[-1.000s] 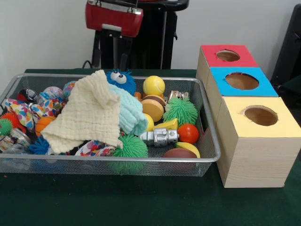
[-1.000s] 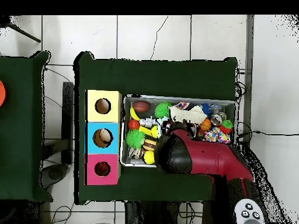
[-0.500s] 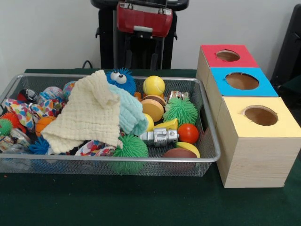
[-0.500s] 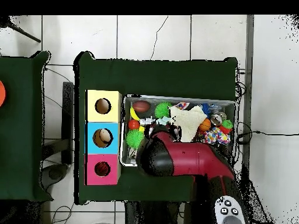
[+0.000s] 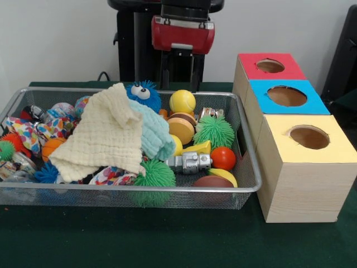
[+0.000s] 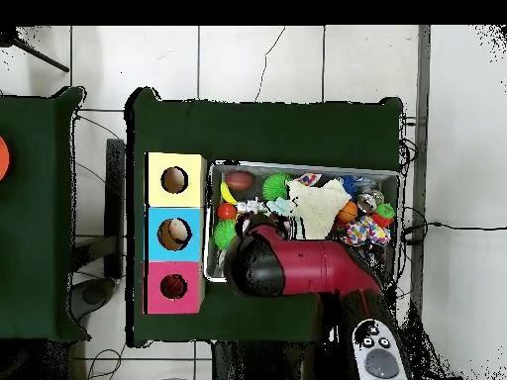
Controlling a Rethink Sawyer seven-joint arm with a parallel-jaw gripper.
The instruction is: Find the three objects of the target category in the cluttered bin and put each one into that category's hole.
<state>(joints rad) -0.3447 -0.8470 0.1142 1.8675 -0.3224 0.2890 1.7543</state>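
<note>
Above the far rim of the bin, the gripper (image 5: 182,71) hangs with its two dark fingers spread apart and nothing between them, clear of the clutter, which looks like a position for choosing a target rather than for grasping. Just below and in front of it sits a yellow ball (image 5: 182,101), with a flat tan disc (image 5: 182,128) nearer still and a green spiky ball (image 5: 214,131) to the right. An orange ball (image 5: 223,158) and a silver toy (image 5: 189,163) lie toward the near right corner. A cream cloth (image 5: 103,135) is draped over a pale blue cloth (image 5: 153,134) across the middle, likely hiding toys beneath, so a search may call for lifting it. A blue fuzzy toy (image 5: 143,94) peeks out behind the cloths. The wire bin (image 5: 252,167) stands just beside the box row at its right: the red box (image 5: 254,68) farthest, the blue box (image 5: 312,104) between, the yellow box (image 5: 340,151) nearest. Overhead, no balls show clearly inside the holes, so it is unclear whether sorting is partly done.
</note>
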